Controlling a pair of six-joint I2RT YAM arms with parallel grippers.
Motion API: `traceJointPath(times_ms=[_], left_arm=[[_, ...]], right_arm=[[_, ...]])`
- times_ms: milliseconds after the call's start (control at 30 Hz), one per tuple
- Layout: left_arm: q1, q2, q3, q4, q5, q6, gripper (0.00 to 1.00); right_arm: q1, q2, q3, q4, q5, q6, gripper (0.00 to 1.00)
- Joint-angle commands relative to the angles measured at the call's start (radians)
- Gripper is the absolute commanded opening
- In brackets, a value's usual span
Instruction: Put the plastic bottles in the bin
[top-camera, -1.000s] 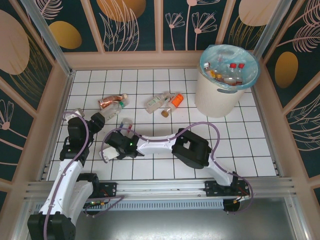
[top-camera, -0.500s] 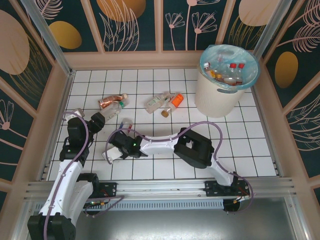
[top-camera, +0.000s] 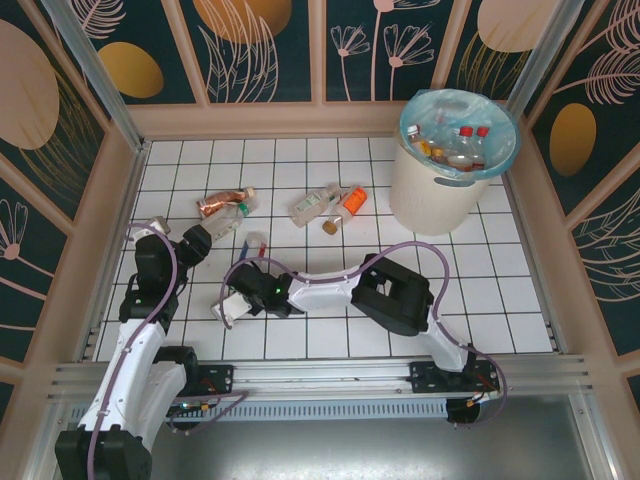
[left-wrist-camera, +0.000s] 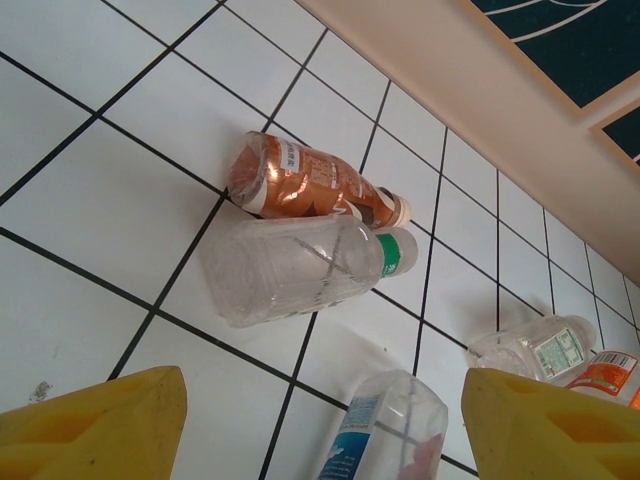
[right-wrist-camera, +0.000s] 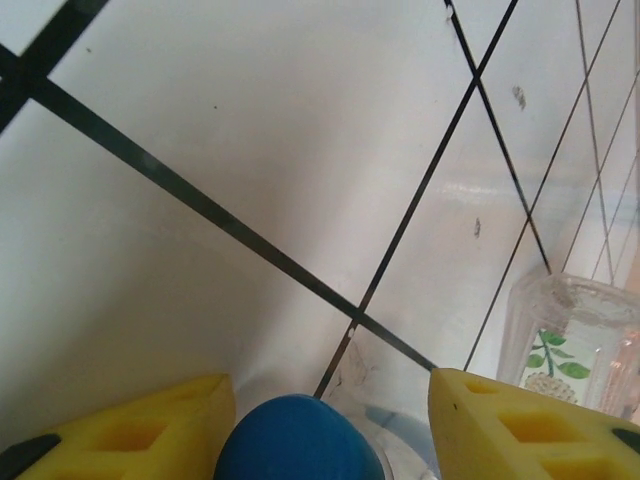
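- white tiled table (top-camera: 500, 300): it carries the bin at its far right corner.
- bin (top-camera: 430, 205): cream-white and upright, with a blue-green bag folded over its rim. several red-capped bottles (top-camera: 462, 148) lie inside.
- right gripper (top-camera: 232, 303): well left of the bin and nearer the arm bases. it is not yet closed on a clear blue-capped bottle (right-wrist-camera: 295, 440), whose cap sits between the yellow fingers.
- left gripper (top-camera: 195, 243): further left of the bin. its fingers are spread, with nothing between them.
- copper-labelled bottle (left-wrist-camera: 305, 185) and green-capped clear bottle (left-wrist-camera: 300, 265): lying side by side and touching, well left of the bin.
- blue-labelled bottle (left-wrist-camera: 385, 430): lying at the right gripper's fingers, nearer the arm bases than that pair.
- clear bottle (top-camera: 315, 203) and orange-labelled bottle (top-camera: 352, 200): lying together, the loose ones nearest the bin, just to its left.
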Motion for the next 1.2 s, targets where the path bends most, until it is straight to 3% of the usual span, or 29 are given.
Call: traceJointPath(times_ms=[0,533,867,1167], left_arm=[[0.006,-0.001,0.01,0.016,0.02,-0.002,0.73],[0.006,0.004,0.0,0.029,0.041,-0.011,0.74],[0.006,0.003,-0.004,0.029,0.041,-0.005,0.74],[0.006,0.008,0.0,0.032,0.038,0.001,0.74]], right_arm=[[-0.018,-0.036,-0.038,0.072,0.0,-0.077,0.56],[-0.067,-0.084,-0.182,0.266,-0.07,-0.203,0.53],[-0.085,-0.057,-0.202,0.38,-0.085,-0.243,0.31],[-0.08,-0.093,-0.209,0.347,-0.119,-0.185,0.21]])
